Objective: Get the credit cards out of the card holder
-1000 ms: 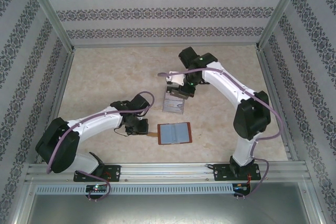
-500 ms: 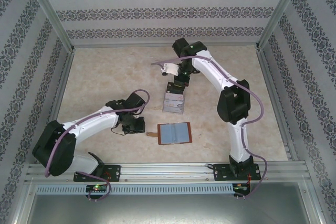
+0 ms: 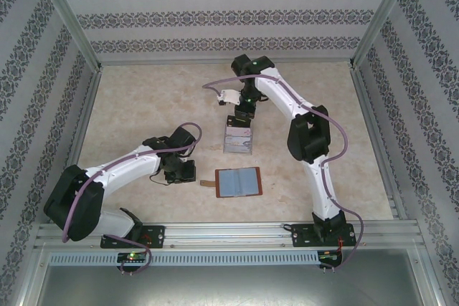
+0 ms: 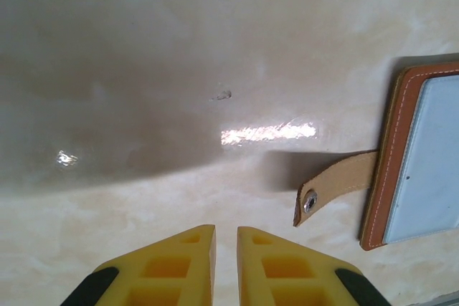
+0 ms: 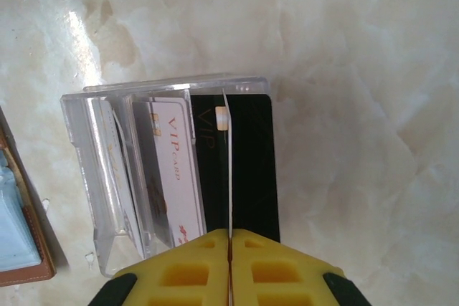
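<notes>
While the right claw [image 3: 240, 117] hangs over the far end of the clear tray [image 3: 238, 141] in the top view, the card holder [image 3: 239, 182] lies open on the table [image 3: 129, 112], blue-grey face up, near the tray but apart from it. The left claw [image 3: 181, 172] sits low just to the holder's left. Left wrist view: yellow fingers nearly closed, thin gap, nothing between them; the holder's tab [image 4: 337, 183] lies just ahead and to the right, untouched. Right wrist view: fingers clenched on a credit card [image 5: 228, 170], held on edge over the tray, where a white card [image 5: 176, 170] and a black card [image 5: 251, 163] sit. Cannot tell whether its lower edge is inside the walls yet. Judgement: the step is setting this card into the tray. To do it well, line the edge up with a free slot, descend straight, keep the card upright, and let go only once the lower edge is between the walls. Otherwise it may catch the rim, nudge the light tray, or fall flat on the table.
</notes>
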Controlling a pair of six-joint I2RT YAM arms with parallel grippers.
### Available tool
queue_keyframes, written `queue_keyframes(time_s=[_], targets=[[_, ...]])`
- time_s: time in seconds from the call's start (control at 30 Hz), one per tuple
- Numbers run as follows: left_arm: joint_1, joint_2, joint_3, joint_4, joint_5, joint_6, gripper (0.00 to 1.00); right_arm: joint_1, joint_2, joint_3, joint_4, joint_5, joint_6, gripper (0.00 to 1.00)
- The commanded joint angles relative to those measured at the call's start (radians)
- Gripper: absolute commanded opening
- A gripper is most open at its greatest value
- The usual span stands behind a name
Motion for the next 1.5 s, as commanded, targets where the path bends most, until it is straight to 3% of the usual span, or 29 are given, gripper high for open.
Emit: queue_keyframes(time_s=[0.0,0.5,0.8,0.93,1.0,1.03,1.1,1.17,1.2,1.33,1.47], targets=[[0.015,-0.019,-0.005,-0.044,-0.007,0.015,0.17,0.001,0.029,0.027,-0.054,-0.022,-0.004,0.11],[0.032,0.001,0.014,-0.051,-0.052,0.042,0.18,-0.008,-0.012,0.032,-0.052,0.031,0.040,0.23],[0.081,0.038,0.045,-0.013,-0.112,0.072,0.23,-0.033,-0.183,-0.198,0.157,0.089,0.142,0.42],[0.110,0.042,0.072,-0.007,-0.169,0.087,0.39,-0.054,-0.286,-0.362,0.281,0.097,0.226,0.51],[0.126,0.042,0.087,-0.013,-0.205,0.102,0.50,-0.067,-0.342,-0.453,0.348,0.105,0.262,0.68],[0.134,0.041,0.095,-0.013,-0.221,0.112,0.58,-0.076,-0.373,-0.507,0.386,0.110,0.283,0.78],[0.158,0.038,0.105,-0.007,-0.248,0.131,0.78,-0.099,-0.438,-0.612,0.458,0.112,0.328,0.80],[0.180,0.033,0.111,0.006,-0.273,0.144,0.94,-0.122,-0.494,-0.699,0.525,0.116,0.376,0.98],[0.191,0.032,0.115,0.011,-0.286,0.151,1.00,-0.136,-0.522,-0.746,0.560,0.123,0.402,0.98],[0.225,0.043,0.140,0.015,-0.385,0.181,1.00,-0.188,-0.613,-0.914,0.692,0.166,0.476,0.98],[0.235,0.041,0.136,0.067,-0.572,0.230,1.00,-0.251,-0.686,-1.086,0.861,0.233,0.570,0.98]])
